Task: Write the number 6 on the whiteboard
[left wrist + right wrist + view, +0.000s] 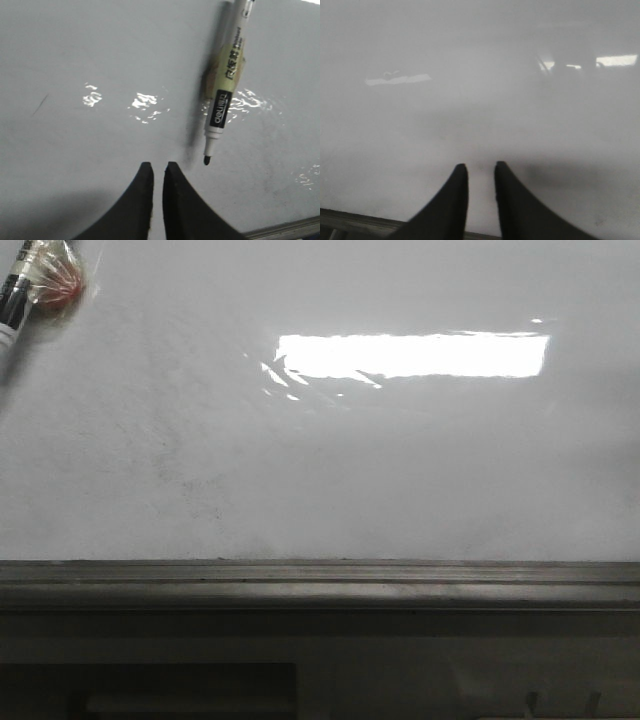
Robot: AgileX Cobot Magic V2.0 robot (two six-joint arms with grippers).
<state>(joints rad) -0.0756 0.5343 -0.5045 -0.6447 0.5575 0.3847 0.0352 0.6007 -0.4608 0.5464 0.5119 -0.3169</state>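
Note:
The whiteboard [320, 470] fills the front view, with faint grey smudges and no drawn 6 on it. A white marker [30, 285] with a black band and tape round its body lies on the board at the far left. In the left wrist view the marker [225, 85] lies uncapped, its dark tip just beyond and beside my left gripper [158, 167]. The left jaws stand nearly together with nothing between them. My right gripper [481, 167] hovers over bare board [470, 100], its jaws close together and empty. Neither gripper shows in the front view.
A bright rectangular glare [410, 355] lies on the board at centre right. The grey metal tray rail [320, 585] runs along the board's near edge. It also shows in the left wrist view [285, 231] and in the right wrist view [350, 217].

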